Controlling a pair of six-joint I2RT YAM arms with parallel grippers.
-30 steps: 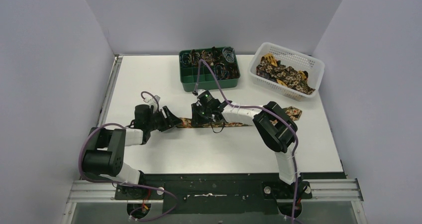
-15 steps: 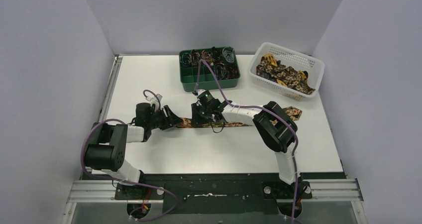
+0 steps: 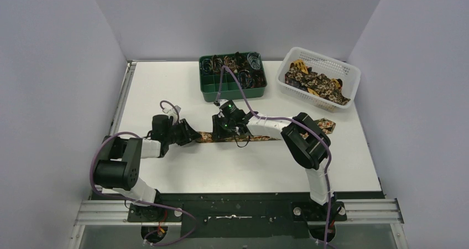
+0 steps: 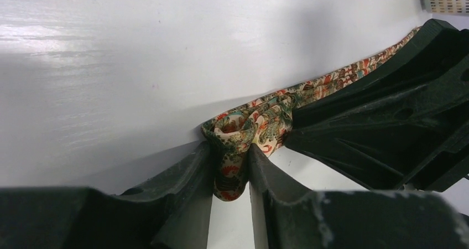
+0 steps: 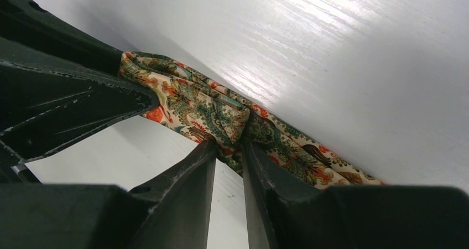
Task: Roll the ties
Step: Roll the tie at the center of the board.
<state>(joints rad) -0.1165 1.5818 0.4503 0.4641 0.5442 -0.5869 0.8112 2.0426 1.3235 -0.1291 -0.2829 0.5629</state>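
From overhead, I have one tie [image 3: 206, 136] laid out as a flat strip across the middle of the table [image 3: 166, 88]. Its wide end reaches right, towards the white basket [image 3: 301, 93], where a heap of ties [image 3: 315, 84] waits. Both arms meet at the narrow left end. The left gripper [image 3: 193, 136] sits on the very tip and the right gripper [image 3: 220, 134] is just beside it along the strip. I read this as the start of a coil: one pincer anchors the core while the other feeds fabric round it. The green tray [image 3: 232, 96] stands well behind.

On the left wrist camera, the left gripper [image 4: 230, 159] is pinched narrow on the tie [image 4: 265, 116]. The end curls over itself into a small loose loop standing between the fingers. The rest of the strip runs away behind the black body of the right gripper [image 4: 387, 122].

On the right wrist camera, the right gripper [image 5: 228, 145] is clamped narrow on a folded ridge of the tie [image 5: 193, 102], close against the left gripper [image 5: 66, 99]. Up close the cloth is cream with an orange and green paisley print, soft and creased. The first turn looks slack and uneven, not yet a tight roll.
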